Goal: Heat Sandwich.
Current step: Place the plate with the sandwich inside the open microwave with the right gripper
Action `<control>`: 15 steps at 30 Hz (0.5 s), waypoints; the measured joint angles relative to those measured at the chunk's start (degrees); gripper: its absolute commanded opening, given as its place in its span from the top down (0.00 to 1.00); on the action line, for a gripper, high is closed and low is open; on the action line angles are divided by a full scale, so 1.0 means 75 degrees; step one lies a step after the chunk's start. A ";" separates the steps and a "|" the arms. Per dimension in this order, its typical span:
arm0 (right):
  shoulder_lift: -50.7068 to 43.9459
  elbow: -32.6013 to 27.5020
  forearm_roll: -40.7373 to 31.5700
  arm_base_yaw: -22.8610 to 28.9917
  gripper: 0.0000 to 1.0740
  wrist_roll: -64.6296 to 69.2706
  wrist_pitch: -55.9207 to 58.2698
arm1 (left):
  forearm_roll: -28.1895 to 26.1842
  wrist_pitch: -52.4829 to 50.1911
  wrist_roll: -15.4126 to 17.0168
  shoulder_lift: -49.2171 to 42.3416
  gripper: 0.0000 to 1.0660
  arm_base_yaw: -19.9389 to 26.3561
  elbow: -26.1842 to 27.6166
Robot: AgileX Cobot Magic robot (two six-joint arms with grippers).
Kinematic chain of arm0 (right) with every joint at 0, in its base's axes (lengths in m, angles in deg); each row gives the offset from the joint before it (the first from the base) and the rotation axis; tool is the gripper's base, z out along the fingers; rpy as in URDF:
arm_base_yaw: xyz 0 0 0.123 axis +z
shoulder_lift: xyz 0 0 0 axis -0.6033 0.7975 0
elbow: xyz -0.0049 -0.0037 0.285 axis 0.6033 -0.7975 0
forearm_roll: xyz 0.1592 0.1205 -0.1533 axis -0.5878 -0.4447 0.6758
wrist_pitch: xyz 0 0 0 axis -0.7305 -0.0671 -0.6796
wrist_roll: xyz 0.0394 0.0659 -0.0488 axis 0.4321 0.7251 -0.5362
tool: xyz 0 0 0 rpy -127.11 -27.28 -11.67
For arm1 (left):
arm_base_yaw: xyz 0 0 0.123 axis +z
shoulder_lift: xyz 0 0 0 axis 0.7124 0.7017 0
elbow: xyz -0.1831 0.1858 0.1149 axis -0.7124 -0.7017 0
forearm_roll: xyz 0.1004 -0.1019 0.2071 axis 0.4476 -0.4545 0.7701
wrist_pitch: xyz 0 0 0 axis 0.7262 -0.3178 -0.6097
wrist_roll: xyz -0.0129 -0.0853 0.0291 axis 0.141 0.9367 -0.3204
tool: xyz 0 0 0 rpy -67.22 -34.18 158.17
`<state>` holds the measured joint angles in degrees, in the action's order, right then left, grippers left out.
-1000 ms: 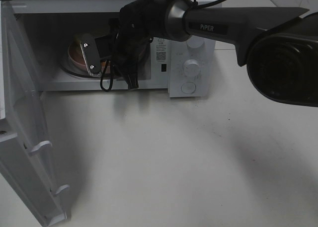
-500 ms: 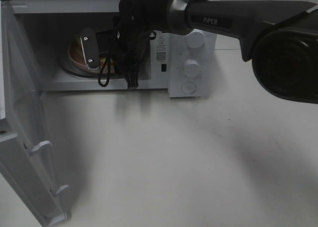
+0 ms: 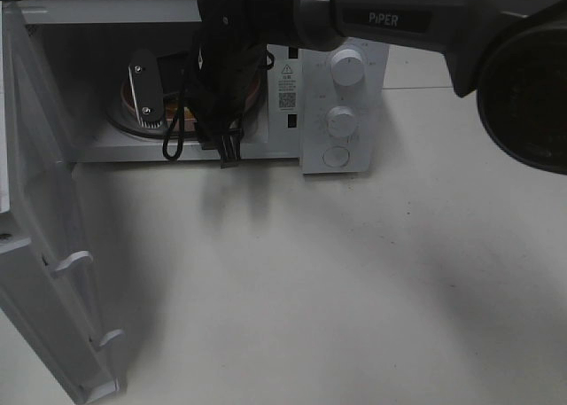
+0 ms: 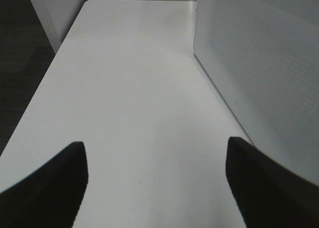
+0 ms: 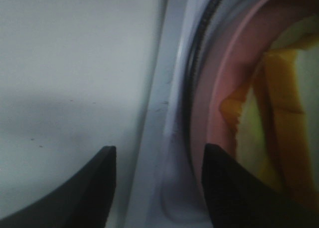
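Observation:
The sandwich (image 5: 281, 113), pale bread with yellow filling, lies on a round pink plate (image 5: 214, 108) on the glass turntable (image 3: 120, 126) inside the open microwave (image 3: 341, 77). In the exterior view the arm hides the sandwich and only the plate's edges (image 3: 254, 90) show. My right gripper (image 5: 157, 188) reaches into the cavity. It stands open at the plate's near rim with nothing between its fingers (image 3: 142, 90). My left gripper (image 4: 157, 183) is open over bare table beside the microwave's perforated side panel (image 4: 259, 63).
The microwave door (image 3: 44, 245) hangs wide open at the left, reaching toward the table's front. Two knobs (image 3: 344, 68) and a round button sit on the control panel at the right. The white table (image 3: 337, 281) spreads in front.
My right arm has shifted left and a little lower in the cavity. Its finger has turned more upright at the right of the plate's near rim. The jaws have widened slightly.

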<state>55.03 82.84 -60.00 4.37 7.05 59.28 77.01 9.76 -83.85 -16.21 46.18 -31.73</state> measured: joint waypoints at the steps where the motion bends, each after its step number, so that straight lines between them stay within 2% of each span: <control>1: 0.0000 0.0000 0.0000 0.0000 0.51 0.0000 0.0000 | 0.0000 0.0000 0.0000 0.0000 0.31 0.0000 0.0000; 5: -0.0229 -0.0458 -0.0008 0.0199 0.51 0.0008 0.0130 | 0.0000 0.0000 0.0000 0.0000 0.31 0.0000 0.0000; 10: -0.0466 -0.0649 0.0000 0.0306 0.51 0.0153 0.0138 | 0.0000 0.0000 0.0000 0.0000 0.31 0.0000 0.0000; 15: -0.0894 -0.1131 0.0015 0.0451 0.51 0.0863 0.0214 | 0.0000 0.0000 0.0000 0.0000 0.31 0.0000 0.0000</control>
<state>48.33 74.36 -59.88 7.75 13.53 60.88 77.01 9.76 -83.85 -16.21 46.18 -31.73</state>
